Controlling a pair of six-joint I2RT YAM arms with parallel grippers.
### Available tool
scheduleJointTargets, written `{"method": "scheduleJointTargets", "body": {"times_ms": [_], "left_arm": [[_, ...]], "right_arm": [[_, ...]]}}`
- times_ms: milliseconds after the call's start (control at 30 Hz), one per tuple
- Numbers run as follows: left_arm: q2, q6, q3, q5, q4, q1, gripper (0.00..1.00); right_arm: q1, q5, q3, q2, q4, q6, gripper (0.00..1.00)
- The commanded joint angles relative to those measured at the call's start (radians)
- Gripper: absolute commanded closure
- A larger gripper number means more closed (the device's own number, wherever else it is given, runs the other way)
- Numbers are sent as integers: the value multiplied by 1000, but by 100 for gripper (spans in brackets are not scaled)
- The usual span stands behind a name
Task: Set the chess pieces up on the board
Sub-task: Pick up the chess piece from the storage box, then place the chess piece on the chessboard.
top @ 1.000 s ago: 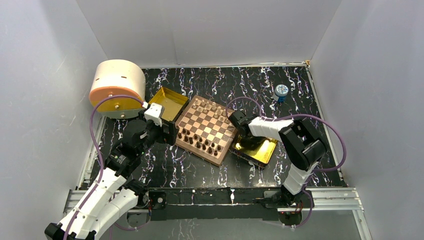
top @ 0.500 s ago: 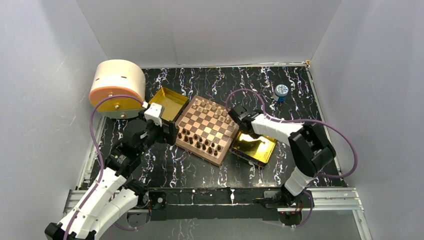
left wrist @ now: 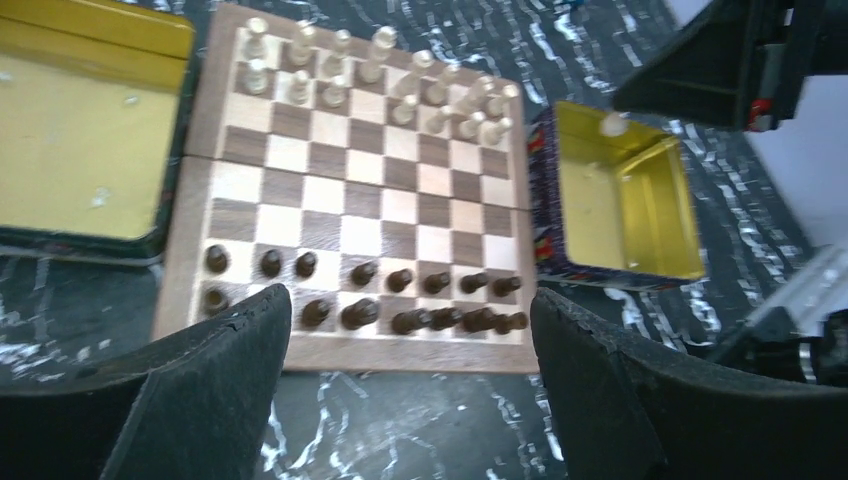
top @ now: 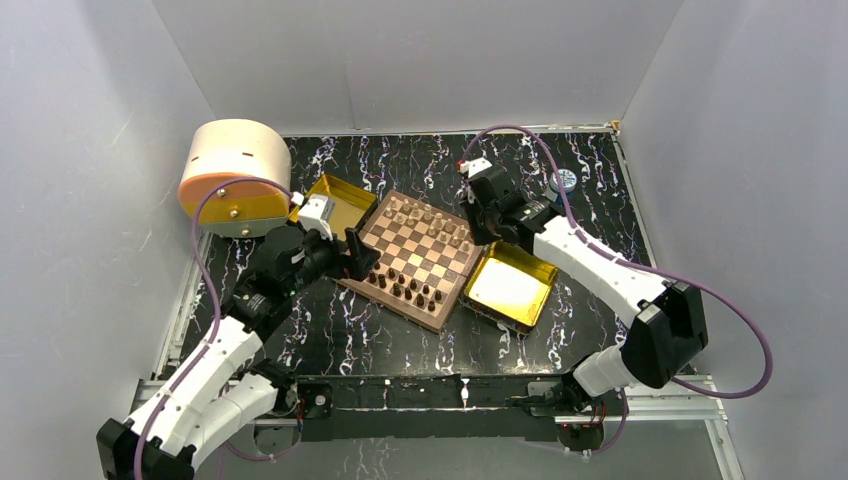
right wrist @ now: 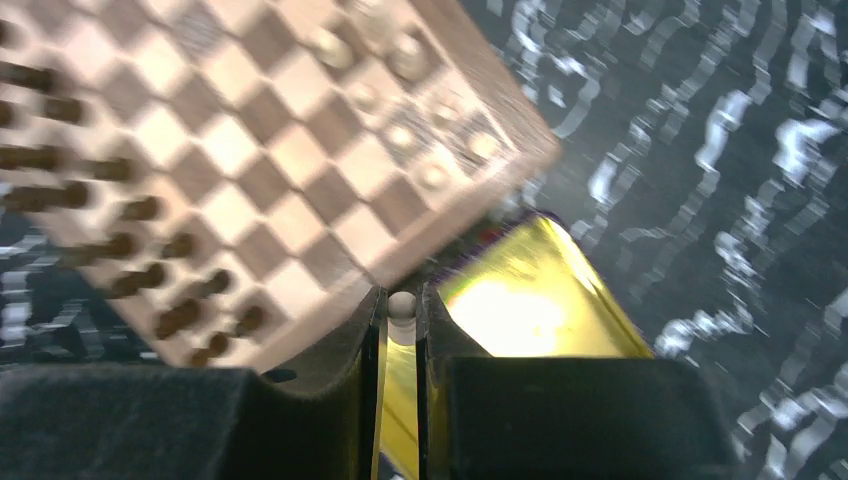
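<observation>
One light piece (right wrist: 402, 306) gripped at the board (top: 415, 258) edge

The right gripper (right wrist: 402, 298) is closed on it, above the board's edge beside a gold tray (top: 508, 288). The left gripper (left wrist: 407, 303) stands wide open and empty at the board's dark end. Two rows of dark pieces (left wrist: 399, 281) stand there; light pieces (left wrist: 383, 42) line the opposite end

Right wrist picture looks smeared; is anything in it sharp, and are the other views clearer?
Right wrist view: the board is streaked with blur, the light piece in the jaws is fairly crisp, the gold tray glares. Left wrist view: slightly soft but readable. Top view: sharp, that tray washed pale by reflection.
</observation>
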Motion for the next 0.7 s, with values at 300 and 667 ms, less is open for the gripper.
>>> {"method": "scheduleJointTargets", "body": {"times_ms": [300,667], "left_arm": [[306,-153,130,326,278,-6,23],[416,-184,125,456,442,-12,31]], "right_arm": [[7,-486,-16,-50,427,285,81],[8,-610,-74,-72,581,397,81]]}}
